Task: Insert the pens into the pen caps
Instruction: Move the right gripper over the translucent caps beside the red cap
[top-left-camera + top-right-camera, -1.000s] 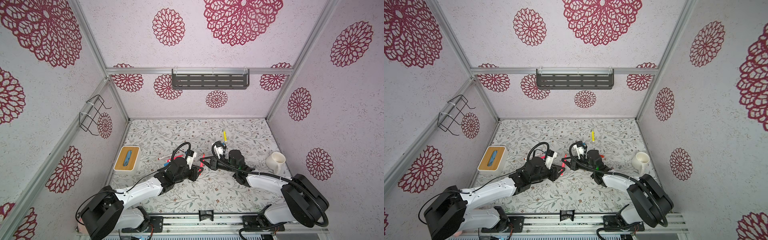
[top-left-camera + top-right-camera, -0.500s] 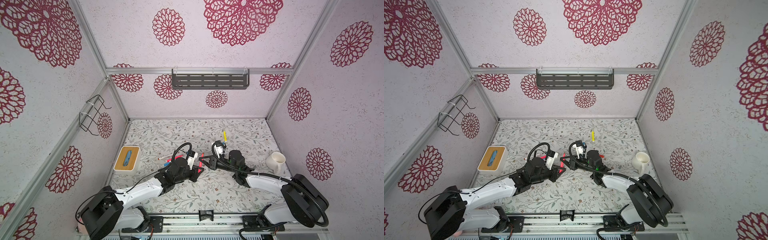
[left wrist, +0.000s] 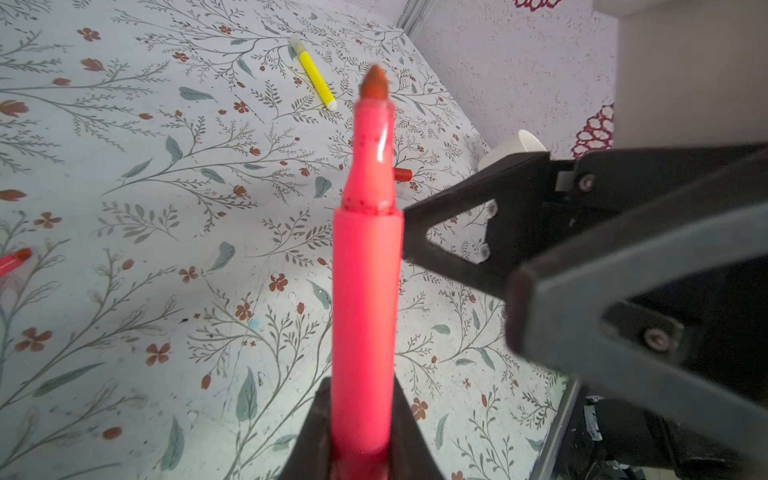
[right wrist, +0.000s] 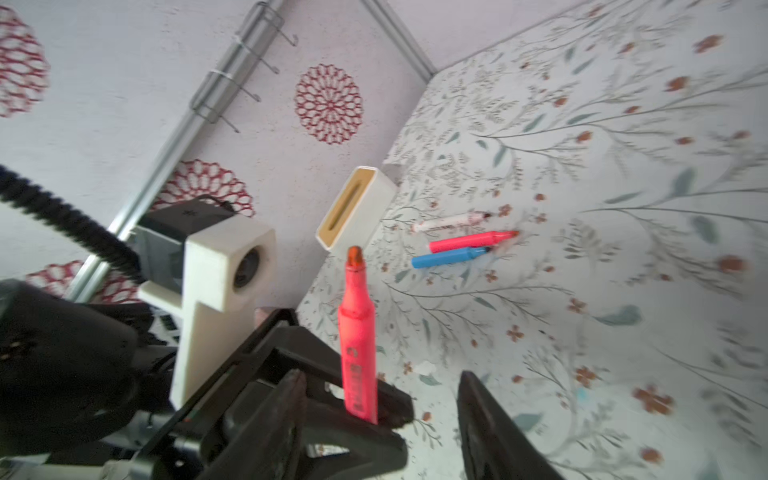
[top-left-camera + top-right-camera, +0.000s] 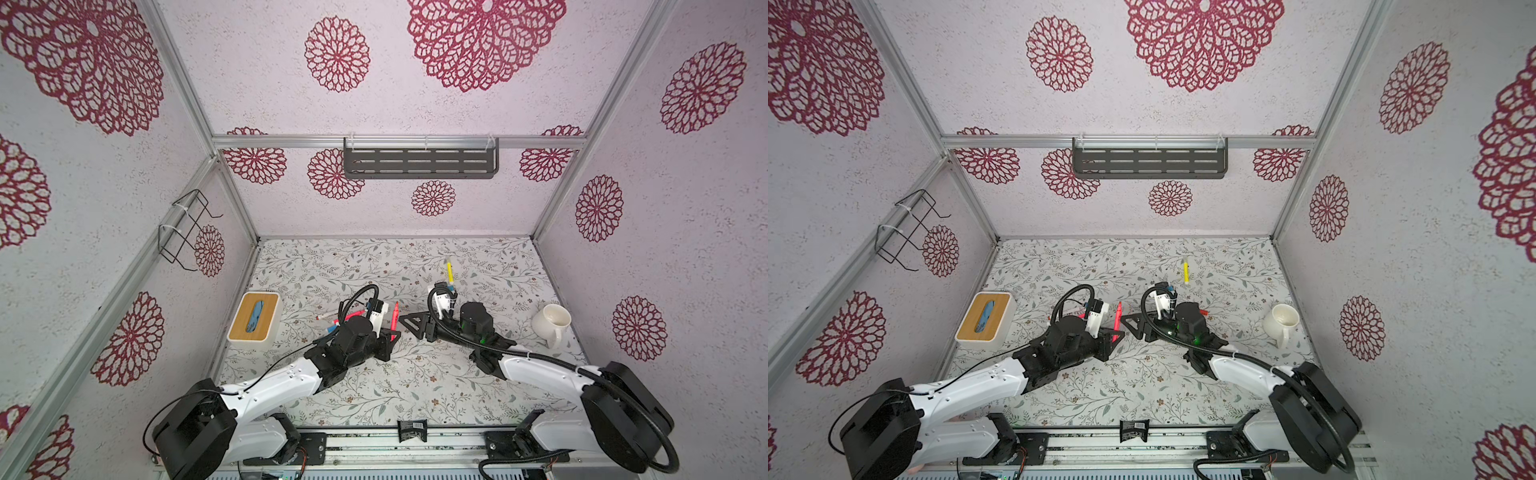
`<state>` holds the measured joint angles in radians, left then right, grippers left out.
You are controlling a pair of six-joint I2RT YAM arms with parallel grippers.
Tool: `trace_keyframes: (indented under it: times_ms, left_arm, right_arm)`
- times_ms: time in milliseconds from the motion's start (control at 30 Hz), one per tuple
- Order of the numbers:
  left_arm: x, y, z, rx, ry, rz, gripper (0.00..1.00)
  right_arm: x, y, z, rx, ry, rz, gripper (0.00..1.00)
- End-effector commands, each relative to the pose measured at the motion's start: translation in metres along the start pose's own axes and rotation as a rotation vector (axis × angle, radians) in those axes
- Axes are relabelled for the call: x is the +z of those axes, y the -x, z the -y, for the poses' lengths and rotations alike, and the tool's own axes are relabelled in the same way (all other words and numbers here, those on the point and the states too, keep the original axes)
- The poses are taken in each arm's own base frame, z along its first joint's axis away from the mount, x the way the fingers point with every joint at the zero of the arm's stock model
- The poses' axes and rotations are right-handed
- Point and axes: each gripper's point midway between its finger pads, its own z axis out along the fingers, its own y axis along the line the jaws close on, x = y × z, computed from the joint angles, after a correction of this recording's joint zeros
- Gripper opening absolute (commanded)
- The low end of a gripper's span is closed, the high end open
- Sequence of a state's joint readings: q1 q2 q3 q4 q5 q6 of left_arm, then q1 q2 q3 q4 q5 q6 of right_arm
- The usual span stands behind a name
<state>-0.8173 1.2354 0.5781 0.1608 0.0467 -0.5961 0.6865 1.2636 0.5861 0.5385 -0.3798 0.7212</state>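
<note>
Right claw (image 5: 409, 328): pinched at the upper end of the pink pen (image 3: 365, 299) a second ago; now spread, empty, drawn back right, one finger just beside the barrel.
Left claw (image 5: 390, 333): clenched on the pen's lower end, mid-table, pen upright, nib up.
Clear cap over the neck: cannot tell.
Loose stock: yellow pen (image 5: 449, 271), far, right of centre; blue pen (image 4: 451, 257) and white pen (image 4: 449, 221), left of centre; red cap (image 3: 402, 174), near the mug (image 5: 550, 322).
Hazards: the open finger clipping the barrel and tilting it in the grip; a half-seated cap, if fitted, dropping off.
</note>
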Motion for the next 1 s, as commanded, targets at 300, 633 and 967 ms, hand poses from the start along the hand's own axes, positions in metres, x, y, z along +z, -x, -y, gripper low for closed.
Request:
trace_keyframes:
  times_ms: [300,633,967]
  left_arm:
    - [-0.007,0.007,0.012,0.026,-0.079,0.044,0.0]
    - [-0.015,0.009,0.03,0.052,-0.184,0.065,0.0]
    - [-0.022,0.007,0.034,0.066,-0.209,0.065,0.0]
  right_arm:
    - [-0.096,0.044,0.129,0.068,-0.725,0.023,0.66]
    - [-0.108,0.045,0.166,0.118,-0.849,-0.068,0.64]
    - [-0.101,0.04,0.205,0.096,-0.913,-0.224,0.62]
